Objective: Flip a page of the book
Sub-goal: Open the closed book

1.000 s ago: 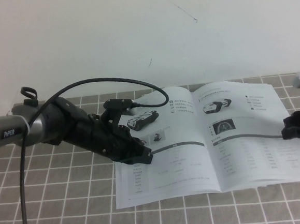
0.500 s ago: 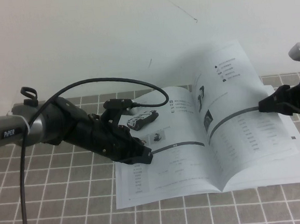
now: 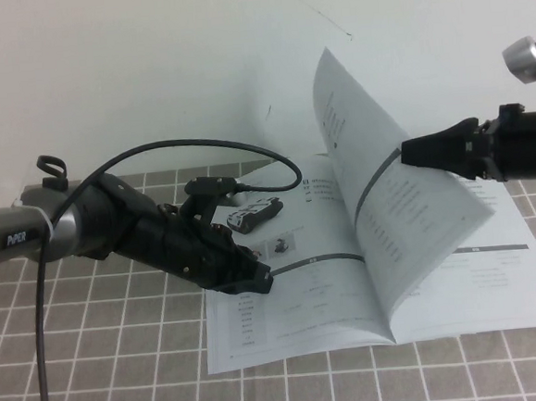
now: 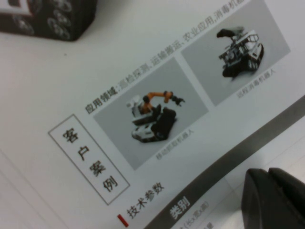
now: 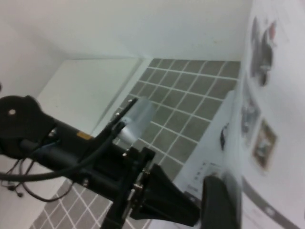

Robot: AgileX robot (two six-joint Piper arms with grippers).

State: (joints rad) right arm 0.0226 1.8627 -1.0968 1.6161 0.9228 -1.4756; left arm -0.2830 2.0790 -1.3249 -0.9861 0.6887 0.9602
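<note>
High view: right gripper (image 3: 411, 152) pushes the raised page (image 3: 387, 182); left gripper (image 3: 256, 280), closed, presses the book (image 3: 296, 319).

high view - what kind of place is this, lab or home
Probably a lab test bench: bare white wall, grey checked table cover, the book pinned by the left claw while the right claw lifts the page.

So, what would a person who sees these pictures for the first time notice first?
First, the page: it stands lifted, almost upright, above the right half of the open book, pushed by the open right claw. Next, the left claw, shut, presses down on the book's left page near its left edge, over the grey checked tablecloth.
</note>
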